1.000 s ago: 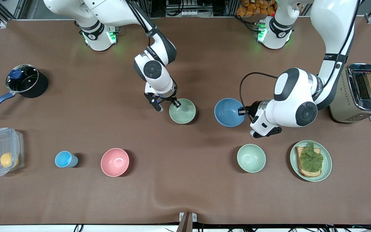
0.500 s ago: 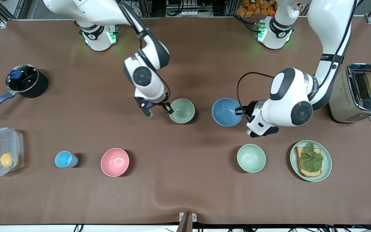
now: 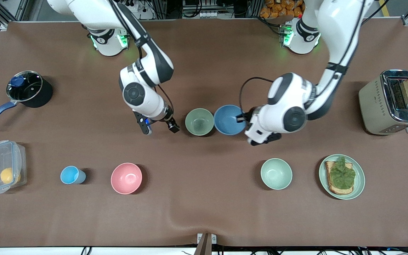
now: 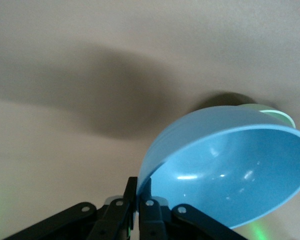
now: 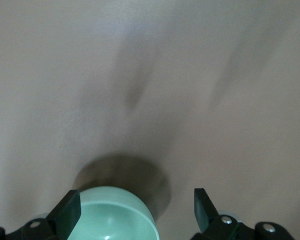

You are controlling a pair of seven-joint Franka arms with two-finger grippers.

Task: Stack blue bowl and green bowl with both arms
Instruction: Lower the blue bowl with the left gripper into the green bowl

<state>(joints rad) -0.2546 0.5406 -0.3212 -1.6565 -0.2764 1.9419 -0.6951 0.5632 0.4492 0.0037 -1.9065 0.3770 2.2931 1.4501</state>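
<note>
The blue bowl [image 3: 227, 120] is pinched at its rim by my left gripper [image 3: 241, 118], which is shut on it. In the left wrist view the blue bowl [image 4: 230, 170] hangs tilted above the table from the shut gripper [image 4: 139, 200]. The dull sage green bowl [image 3: 199, 122] stands on the table right beside it, toward the right arm's end; its rim peeks out past the blue bowl [image 4: 276, 112]. My right gripper [image 3: 159, 127] is open and empty beside the green bowl. In the right wrist view the green bowl [image 5: 110, 217] shows between the fingers of the open gripper [image 5: 135, 210].
A paler mint bowl [image 3: 276, 173] and a plate with toast [image 3: 358, 180] lie nearer the camera. A pink bowl [image 3: 126, 178], a light-blue cup [image 3: 70, 175], a plastic box [image 3: 2, 166] and a pot [image 3: 27, 88] are toward the right arm's end. A toaster [image 3: 391, 101] stands at the left arm's end.
My left gripper has carried the blue bowl sideways up against the green bowl. My right gripper has left the green bowl's rim and drawn away toward the right arm's end.
</note>
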